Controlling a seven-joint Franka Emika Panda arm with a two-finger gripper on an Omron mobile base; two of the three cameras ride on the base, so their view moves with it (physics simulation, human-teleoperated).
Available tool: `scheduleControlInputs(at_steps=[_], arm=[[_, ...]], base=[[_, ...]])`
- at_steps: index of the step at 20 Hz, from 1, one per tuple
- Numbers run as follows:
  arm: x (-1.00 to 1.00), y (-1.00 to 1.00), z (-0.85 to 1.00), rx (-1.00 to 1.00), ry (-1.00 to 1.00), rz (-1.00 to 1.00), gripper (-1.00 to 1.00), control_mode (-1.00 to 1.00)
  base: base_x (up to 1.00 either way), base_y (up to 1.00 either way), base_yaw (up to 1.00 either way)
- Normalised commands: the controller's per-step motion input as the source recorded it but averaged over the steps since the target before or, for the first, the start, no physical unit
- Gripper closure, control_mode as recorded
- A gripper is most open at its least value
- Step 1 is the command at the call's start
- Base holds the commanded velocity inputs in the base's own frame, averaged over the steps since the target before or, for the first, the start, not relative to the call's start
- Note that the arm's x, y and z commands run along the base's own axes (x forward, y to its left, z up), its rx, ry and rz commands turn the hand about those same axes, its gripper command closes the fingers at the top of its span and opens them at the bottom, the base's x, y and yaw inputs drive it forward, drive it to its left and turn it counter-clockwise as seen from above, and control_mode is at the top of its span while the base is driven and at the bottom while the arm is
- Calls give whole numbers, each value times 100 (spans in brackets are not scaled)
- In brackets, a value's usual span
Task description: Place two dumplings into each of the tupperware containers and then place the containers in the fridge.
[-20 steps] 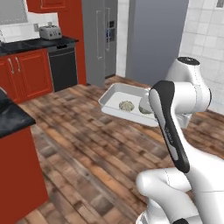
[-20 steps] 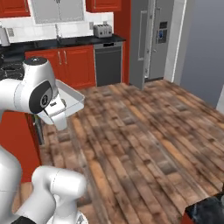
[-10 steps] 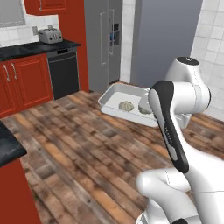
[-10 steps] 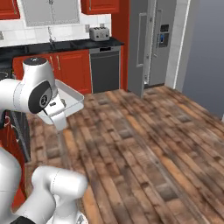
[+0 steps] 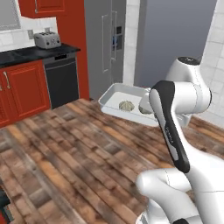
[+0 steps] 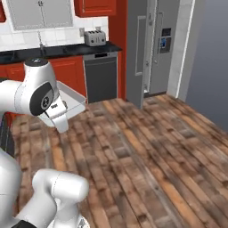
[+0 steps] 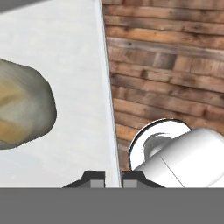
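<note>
The end effector (image 7: 113,177) is closed, its two fingertips pinching the thin rim of the lighter tupperware container (image 5: 114,95), which it holds in the air above the wooden floor (image 5: 78,144). In the hand view the rim runs straight up between the tips, with the pale tray floor on one side and the floor planks on the other. A dumpling (image 7: 22,109) lies inside the tray, near the gripped edge. From the left base view the tray hangs roughly level in front of the arm, with two dumplings in it: one (image 5: 127,105) near the middle and a second (image 5: 145,108) just beside it, partly hidden by the arm's upper link. In the right base view the tray (image 6: 73,99) juts out from behind the arm's wrist. The fridge (image 6: 151,44) stands ahead, well apart from the tray, at the end of the red cabinets (image 6: 71,73). A dishwasher (image 6: 101,76) sits beside it under the dark tabletop (image 6: 58,50), with a toaster (image 6: 95,38) near the tabletop's fridge-side end.
</note>
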Motion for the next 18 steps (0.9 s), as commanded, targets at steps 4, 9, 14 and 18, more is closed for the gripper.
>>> scheduleControlInputs(at_steps=[4,9,14,18], arm=[[0,0,0,0,0,0,100,100],[0,0,0,0,0,0,100,100],[0,0,0,0,0,0,100,100],[0,0,0,0,0,0,100,100]], base=[[100,0,0],[100,-1,0],[100,-11,0],[100,-27,0]])
